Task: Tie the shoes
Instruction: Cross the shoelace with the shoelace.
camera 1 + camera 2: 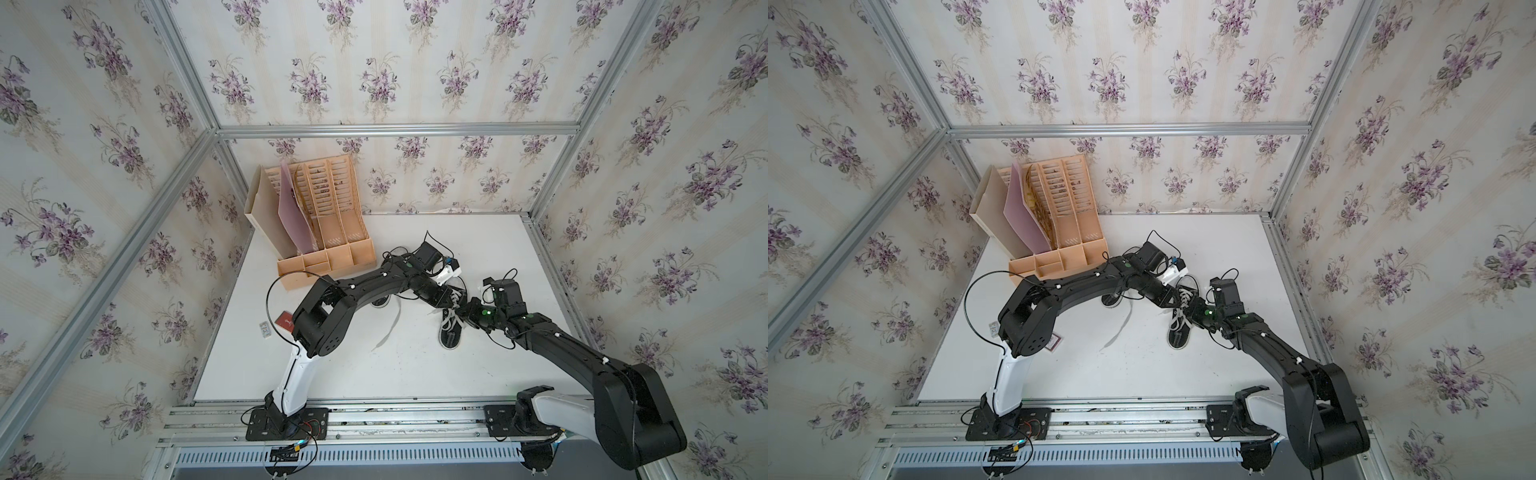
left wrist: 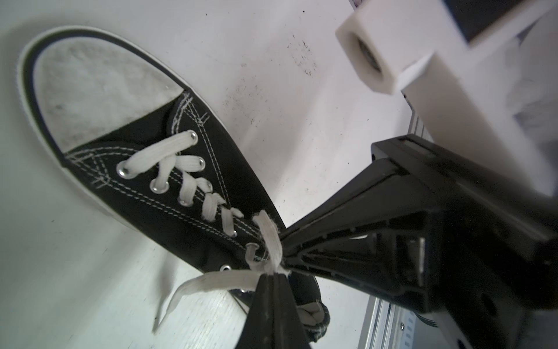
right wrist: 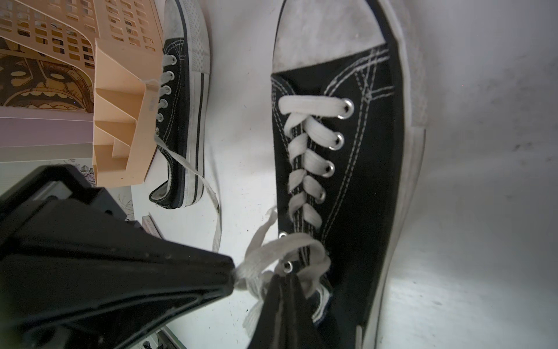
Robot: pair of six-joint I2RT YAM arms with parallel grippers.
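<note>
The shoes are two black canvas sneakers with white toe caps on the white table. One shoe (image 1: 450, 336) (image 2: 136, 211) (image 3: 362, 181) lies between both arms. My left gripper (image 2: 273, 273) (image 1: 454, 304) is shut on one of its white laces (image 2: 217, 279) just beside the top eyelets. My right gripper (image 3: 285, 276) (image 1: 462, 311) is shut on its other lace (image 3: 271, 247) at the same spot, so the two tips almost touch. The second shoe (image 1: 380, 300) (image 3: 181, 121) lies mostly under my left arm, its long lace (image 1: 390, 328) trailing loose on the table.
A peach desk organiser (image 1: 320, 224) with a pink folder stands at the back left, close to the second shoe. A small red card (image 1: 284, 321) and a white packet (image 1: 264, 328) lie by my left elbow. The aluminium frame rail (image 1: 552, 270) borders the table's right side.
</note>
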